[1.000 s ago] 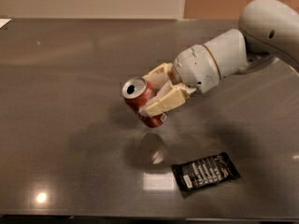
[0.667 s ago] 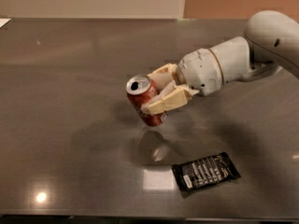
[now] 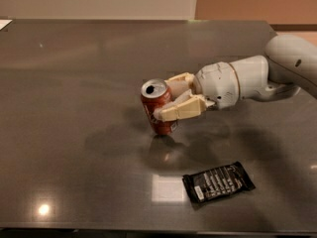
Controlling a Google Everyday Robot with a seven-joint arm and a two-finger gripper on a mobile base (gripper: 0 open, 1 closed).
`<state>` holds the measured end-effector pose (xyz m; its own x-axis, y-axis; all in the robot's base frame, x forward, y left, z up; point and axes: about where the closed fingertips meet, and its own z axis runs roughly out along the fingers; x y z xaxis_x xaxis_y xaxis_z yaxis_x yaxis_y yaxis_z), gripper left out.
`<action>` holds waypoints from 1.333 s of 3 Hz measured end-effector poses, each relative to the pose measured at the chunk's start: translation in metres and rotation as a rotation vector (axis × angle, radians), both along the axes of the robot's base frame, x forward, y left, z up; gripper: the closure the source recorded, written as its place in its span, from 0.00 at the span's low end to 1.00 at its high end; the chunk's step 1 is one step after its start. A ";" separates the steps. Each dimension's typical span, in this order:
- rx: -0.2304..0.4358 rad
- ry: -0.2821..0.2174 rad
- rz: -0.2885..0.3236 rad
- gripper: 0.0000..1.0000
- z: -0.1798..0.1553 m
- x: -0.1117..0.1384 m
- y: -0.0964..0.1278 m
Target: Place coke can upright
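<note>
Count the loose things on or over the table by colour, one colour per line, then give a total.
Red: 1, the coke can, gripped by the gripper around mid-table.
Black: 1, the snack packet, lying flat nearer the front edge.
Total: 2

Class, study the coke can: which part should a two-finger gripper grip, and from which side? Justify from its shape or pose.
Grip the coke can by its round side wall, mid-height, from the picture's right, as the gripper does: one finger each side of the near-upright body, leaving its base clear.
</note>
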<state>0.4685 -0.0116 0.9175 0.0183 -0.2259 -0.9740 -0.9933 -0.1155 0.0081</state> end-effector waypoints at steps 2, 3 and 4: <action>0.108 0.041 -0.050 0.82 -0.015 0.010 -0.016; 0.169 0.049 -0.052 0.61 -0.019 0.013 -0.021; 0.204 0.057 -0.054 0.37 -0.022 0.014 -0.024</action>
<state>0.4830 -0.0358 0.8951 -0.0448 -0.0232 -0.9987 -0.9967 -0.0672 0.0463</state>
